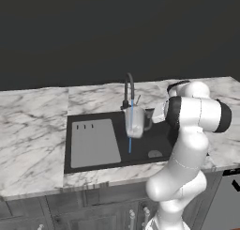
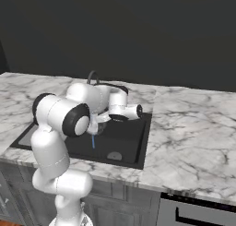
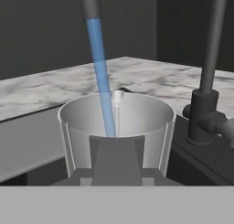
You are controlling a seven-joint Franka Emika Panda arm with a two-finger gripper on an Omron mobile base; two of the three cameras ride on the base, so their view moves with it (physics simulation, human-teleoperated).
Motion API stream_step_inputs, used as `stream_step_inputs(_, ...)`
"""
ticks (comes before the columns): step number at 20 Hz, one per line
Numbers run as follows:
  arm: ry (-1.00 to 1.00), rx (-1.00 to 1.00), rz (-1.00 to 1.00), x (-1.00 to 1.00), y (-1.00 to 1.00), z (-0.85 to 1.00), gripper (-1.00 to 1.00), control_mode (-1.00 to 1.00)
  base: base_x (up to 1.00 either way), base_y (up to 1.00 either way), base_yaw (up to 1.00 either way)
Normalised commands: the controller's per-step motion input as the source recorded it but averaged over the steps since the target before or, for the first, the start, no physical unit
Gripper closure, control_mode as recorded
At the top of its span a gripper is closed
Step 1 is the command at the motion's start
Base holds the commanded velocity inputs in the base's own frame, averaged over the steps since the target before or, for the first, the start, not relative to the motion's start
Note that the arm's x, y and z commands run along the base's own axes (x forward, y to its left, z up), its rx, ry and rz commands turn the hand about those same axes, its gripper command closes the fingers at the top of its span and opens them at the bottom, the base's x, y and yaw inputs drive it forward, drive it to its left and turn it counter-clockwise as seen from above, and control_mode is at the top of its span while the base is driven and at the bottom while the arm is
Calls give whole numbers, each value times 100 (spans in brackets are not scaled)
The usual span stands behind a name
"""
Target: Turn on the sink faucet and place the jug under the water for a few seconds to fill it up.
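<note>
I hold the jug (image 1: 134, 122) above the black sink (image 1: 161, 139), directly under the arched spout of the sink faucet (image 1: 129, 86). The gripper (image 1: 151, 118) is shut on the jug's right side. A thin blue stream of water (image 1: 130, 143) runs down into the jug and shows again below it, reaching the basin. In the hand view the water (image 3: 100, 67) drops from the spout tip (image 3: 90, 3) into the jug's open mouth (image 3: 116, 122), and the gripper (image 3: 114, 147) clamps the handle. In the right base view the jug (image 2: 93, 127) is mostly hidden behind my arm.
A grey drainboard panel (image 1: 95, 143) fills the left half of the sink, with a round drain (image 1: 154, 154) at the right. The faucet's base post (image 3: 204, 113) stands close behind the jug. White marble counter (image 2: 193, 128) lies on both sides.
</note>
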Motion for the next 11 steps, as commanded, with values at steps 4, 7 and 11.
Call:
stream_step_inputs(4, 0, 0, 0, 0, 0, 0, 100, -100, 0, 0, 0)
stream_step_inputs(7, 0, 0, 0, 0, 0, 0, 100, -100, 0, 0, 0)
stream_step_inputs(11, 0, 0, 0, 0, 0, 0, 100, -100, 0, 0, 0)
